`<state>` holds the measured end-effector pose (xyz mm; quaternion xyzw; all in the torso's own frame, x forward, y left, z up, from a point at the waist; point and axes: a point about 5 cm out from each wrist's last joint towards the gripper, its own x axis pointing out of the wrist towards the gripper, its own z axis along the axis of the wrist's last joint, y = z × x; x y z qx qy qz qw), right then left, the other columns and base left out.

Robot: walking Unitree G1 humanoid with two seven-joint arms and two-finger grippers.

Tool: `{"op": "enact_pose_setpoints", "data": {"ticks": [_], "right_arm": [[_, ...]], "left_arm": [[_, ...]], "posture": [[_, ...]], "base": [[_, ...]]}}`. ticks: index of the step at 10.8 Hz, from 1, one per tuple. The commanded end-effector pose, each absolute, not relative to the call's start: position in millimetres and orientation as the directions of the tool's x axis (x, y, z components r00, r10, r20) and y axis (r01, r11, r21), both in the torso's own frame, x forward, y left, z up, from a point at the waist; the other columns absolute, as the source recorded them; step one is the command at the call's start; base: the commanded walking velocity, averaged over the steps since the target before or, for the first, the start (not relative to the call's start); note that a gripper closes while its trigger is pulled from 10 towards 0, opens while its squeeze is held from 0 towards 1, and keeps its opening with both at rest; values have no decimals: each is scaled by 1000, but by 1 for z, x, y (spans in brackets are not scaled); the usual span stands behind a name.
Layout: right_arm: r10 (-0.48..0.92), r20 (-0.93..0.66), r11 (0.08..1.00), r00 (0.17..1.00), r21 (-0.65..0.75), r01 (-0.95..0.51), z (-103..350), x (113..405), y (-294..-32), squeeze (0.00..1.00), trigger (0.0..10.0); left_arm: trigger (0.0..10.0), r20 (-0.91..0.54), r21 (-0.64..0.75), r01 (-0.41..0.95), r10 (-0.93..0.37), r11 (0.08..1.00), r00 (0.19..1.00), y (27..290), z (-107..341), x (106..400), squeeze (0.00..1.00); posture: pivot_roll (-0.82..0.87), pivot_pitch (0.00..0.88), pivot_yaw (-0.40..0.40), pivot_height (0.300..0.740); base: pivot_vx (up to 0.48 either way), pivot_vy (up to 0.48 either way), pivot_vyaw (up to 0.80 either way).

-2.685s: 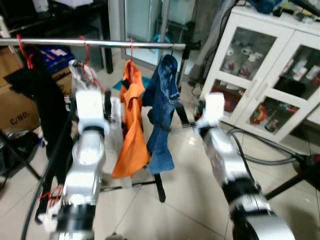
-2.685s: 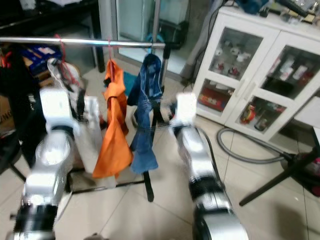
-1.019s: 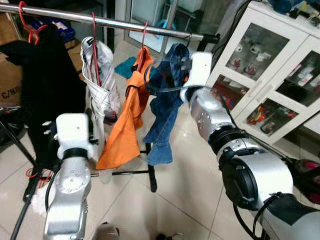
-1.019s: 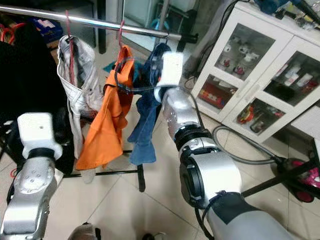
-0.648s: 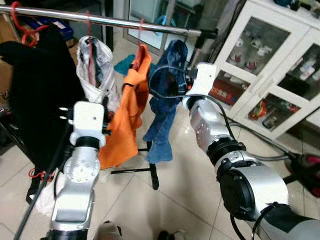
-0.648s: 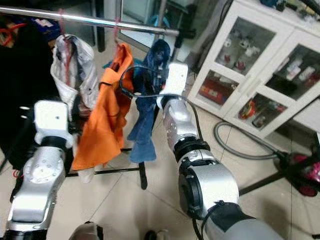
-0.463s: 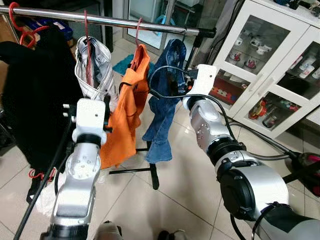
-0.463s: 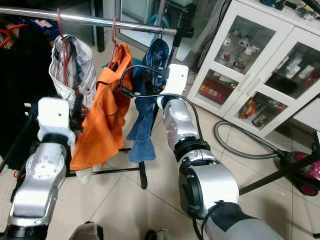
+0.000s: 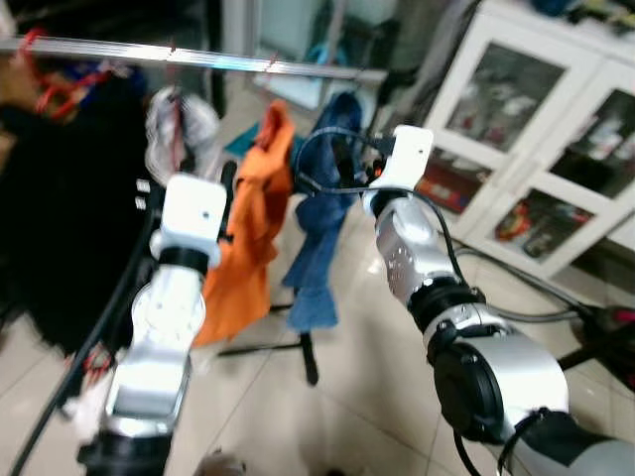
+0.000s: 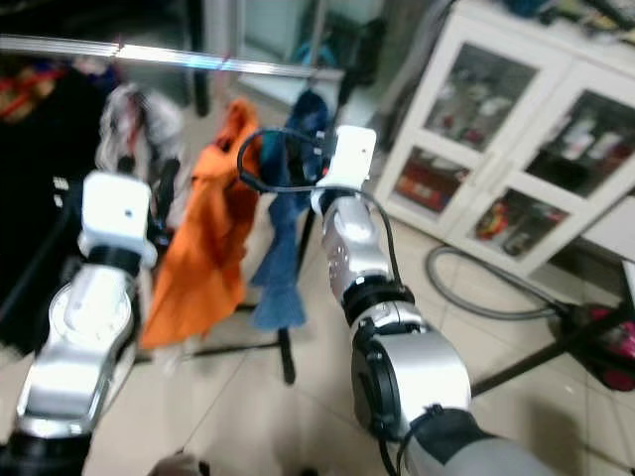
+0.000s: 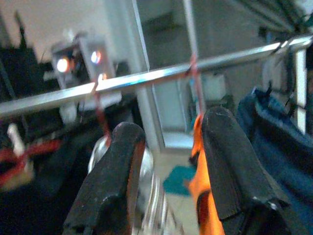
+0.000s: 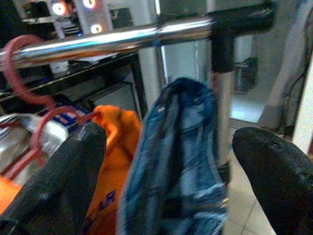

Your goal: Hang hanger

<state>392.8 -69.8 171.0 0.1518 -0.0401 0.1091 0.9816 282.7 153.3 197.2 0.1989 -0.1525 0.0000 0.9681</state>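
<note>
**Both pincers raised before the rail, jeans hung at its end**

Since half a second ago my left arm has lifted closer to the clothes and the head view has blurred. Rail point(image 9: 198, 57) carries, largest first, a black garment point(image 9: 60, 228), orange garment point(image 9: 248, 233) and jeans point(image 9: 322, 213), whose hanger I cannot make out. Left pincer point(image 11: 168, 191) and right pincer point(image 12: 171, 171) both stand spread, grasping nothing. I judge hanging done; next comes drawing back clear of the cloth. Tiled floor point(image 9: 357, 397); white glass-fronted cabinet point(image 9: 536, 139) to the right.
</note>
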Motion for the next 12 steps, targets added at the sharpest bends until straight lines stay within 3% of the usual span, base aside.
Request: {"op": "enact_pose_setpoints", "data": {"ticks": [1,4,6,11,12], "right_arm": [[173,132,934,976,293,-205,175,394,-78,0,10000],[199,135,927,971,296,-231,176,394,-73,0,10000],[262,165,909,951,288,-301,182,393,-65,0,10000],[273,104,910,956,294,-292,176,394,-67,0,10000],[271,73,914,960,293,-280,172,394,-67,831,10000]], "left_arm": [[10000,322,412,-31,-113,911,940,143,203,281,0],[10000,348,411,-37,-120,911,930,140,210,280,0],[10000,366,394,-50,-107,918,924,139,214,278,0],[10000,329,362,-44,-83,931,941,141,206,277,0],[10000,324,361,-43,-82,932,942,142,205,276,0]], "posture": [[220,18,-123,740],[231,22,-128,740],[235,28,-131,740],[229,43,-136,740],[230,46,-137,740]], "base": [[480,0,0],[474,0,0],[0,0,0],[0,0,0],[0,0,0]]}}
